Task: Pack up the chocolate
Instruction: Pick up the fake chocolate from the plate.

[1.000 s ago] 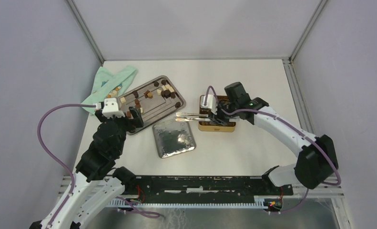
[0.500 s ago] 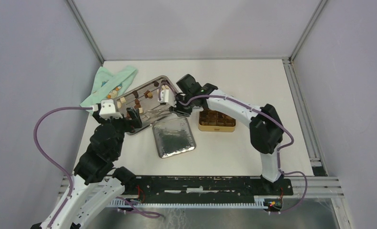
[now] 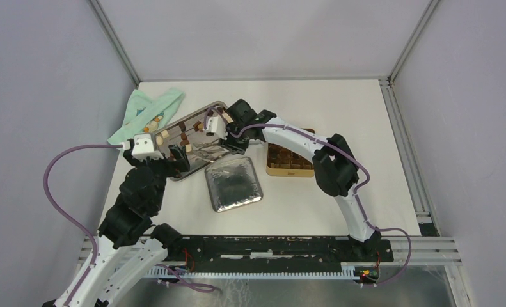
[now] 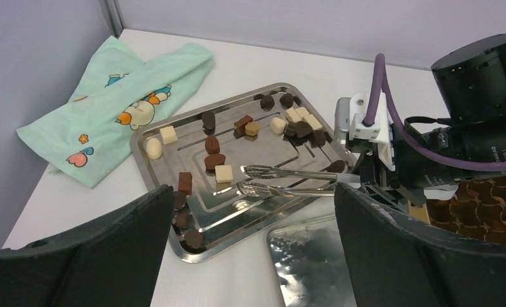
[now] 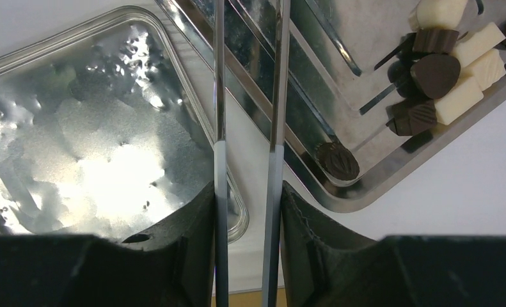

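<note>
Chocolate (image 4: 212, 144): about nineteen loose pieces on the tray, dark, mid-brown and cream; clusters block an exact count; more pieces sit in the gold tin
Tray (image 4: 272, 148): one, steel; stands between the cloth and the lid
Gold tin (image 3: 291, 163): one, uncovered, right of the tray
Lid (image 3: 234, 185): one, silver side up, just beside the tray's near edge
Cloth (image 4: 116, 109): one, green, at far left
Tongs (image 5: 219, 96): one pair; tips over the tray floor, not on any piece
Right gripper (image 5: 247, 211): clamped on the tongs' two arms, which stay apart
Left gripper (image 4: 253, 211): fully spread, holds nothing; hovers at the tray's near end
Change: one second ago the right gripper and tongs were at the gold tin; now at the tray; left arm almost unmoved
</note>
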### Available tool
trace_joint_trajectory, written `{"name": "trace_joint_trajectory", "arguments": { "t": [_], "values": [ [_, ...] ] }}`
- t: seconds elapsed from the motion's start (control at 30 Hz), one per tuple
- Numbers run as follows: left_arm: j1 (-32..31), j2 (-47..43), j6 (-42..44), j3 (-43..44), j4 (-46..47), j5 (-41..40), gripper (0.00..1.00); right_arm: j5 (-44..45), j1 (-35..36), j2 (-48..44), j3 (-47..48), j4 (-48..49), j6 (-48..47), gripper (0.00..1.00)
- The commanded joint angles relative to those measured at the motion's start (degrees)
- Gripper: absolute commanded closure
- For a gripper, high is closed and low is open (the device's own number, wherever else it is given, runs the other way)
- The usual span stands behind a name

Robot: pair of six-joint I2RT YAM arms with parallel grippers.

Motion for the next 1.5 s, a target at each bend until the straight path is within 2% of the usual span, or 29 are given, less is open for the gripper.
{"name": "trace_joint_trajectory", "arguments": {
  "t": [0.0,1.17,1.3,1.47],
  "values": [
    [0.5,-0.4,1.8,0.2,2.3,0.6,0.01,0.1,0.5,0.5,3.8,2.4,2.0,0.59],
    [0.9,-0.4,1.8,0.1,2.3,0.5,0.01,0.9,1.5,9.0,12.2,4.9,5.5,0.53],
    [0.9,-0.3,1.8,0.1,2.3,0.5,0.01,0.8,1.6,8.6,12.1,4.5,5.3,0.59],
    [1.0,-0.3,1.8,0.1,2.3,0.7,0.01,1.6,1.5,5.1,9.1,5.0,4.3,0.77]
  ]
}}
